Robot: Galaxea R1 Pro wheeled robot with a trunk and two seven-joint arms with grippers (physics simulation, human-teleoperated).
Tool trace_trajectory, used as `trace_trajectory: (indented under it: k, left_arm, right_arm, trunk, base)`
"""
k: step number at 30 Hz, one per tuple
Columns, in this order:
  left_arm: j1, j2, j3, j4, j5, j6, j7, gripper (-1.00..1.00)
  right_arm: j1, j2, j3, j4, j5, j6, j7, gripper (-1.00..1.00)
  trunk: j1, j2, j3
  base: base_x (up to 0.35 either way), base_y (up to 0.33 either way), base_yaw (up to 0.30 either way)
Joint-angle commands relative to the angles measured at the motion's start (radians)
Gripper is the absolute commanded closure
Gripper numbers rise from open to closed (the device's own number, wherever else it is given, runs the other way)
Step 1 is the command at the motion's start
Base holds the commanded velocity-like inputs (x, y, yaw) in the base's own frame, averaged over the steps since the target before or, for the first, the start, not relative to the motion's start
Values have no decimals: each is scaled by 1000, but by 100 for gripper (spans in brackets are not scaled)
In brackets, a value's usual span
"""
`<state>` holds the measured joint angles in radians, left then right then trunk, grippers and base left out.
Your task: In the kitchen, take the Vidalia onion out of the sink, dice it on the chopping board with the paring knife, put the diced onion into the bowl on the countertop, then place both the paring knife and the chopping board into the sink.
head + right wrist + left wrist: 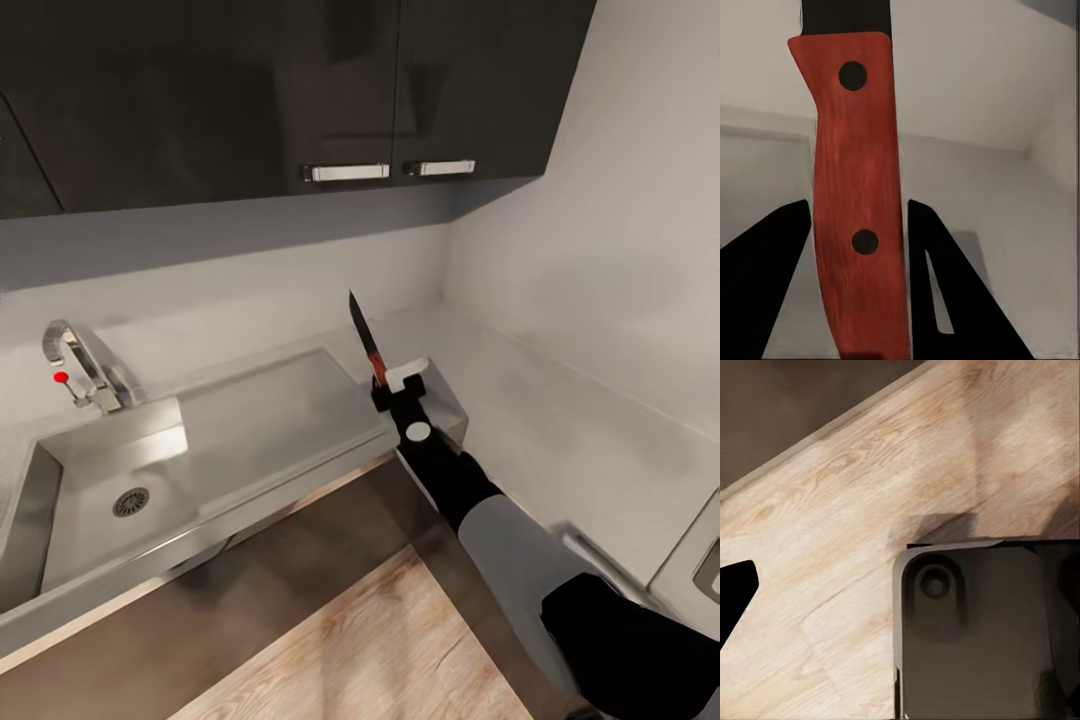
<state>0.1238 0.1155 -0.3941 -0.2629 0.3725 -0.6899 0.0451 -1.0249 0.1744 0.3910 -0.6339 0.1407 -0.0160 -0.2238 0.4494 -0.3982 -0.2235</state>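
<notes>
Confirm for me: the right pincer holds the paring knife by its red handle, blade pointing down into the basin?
Not quite. The right pincer does grip the paring knife by its red handle, but the head view shows the blade pointing up, toward the wall above the sink's drainboard.

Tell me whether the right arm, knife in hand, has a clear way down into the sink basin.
Probably yes. The right gripper holds the paring knife upright above the drainboard beside the sink, and nothing stands between it and the basin; the tap sits at the far rim.
</notes>
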Motion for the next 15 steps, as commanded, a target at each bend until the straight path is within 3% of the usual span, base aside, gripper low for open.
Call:
trace_trajectory:
  k: [1, 7, 15]
  left_arm:
    - [0, 7, -9, -1, 7, -2, 5, -100]
    - [0, 15, -9, 8, 9, -2, 5, -100]
    - [0, 15, -9, 18, 9, -2, 5, -100]
  right_arm:
    - [6, 0, 3, 1, 7, -1, -16, 100]
    - [22, 0, 4, 0, 5, -1, -34, 100]
    - [23, 0, 5, 0, 5, -1, -35, 100]
  trunk:
    - [1, -2, 0]
    - [1, -2, 9]
    - [1, -2, 22]
  base:
    - [0, 0, 0]
    - [-94, 105, 0]
    - [-230, 203, 0]
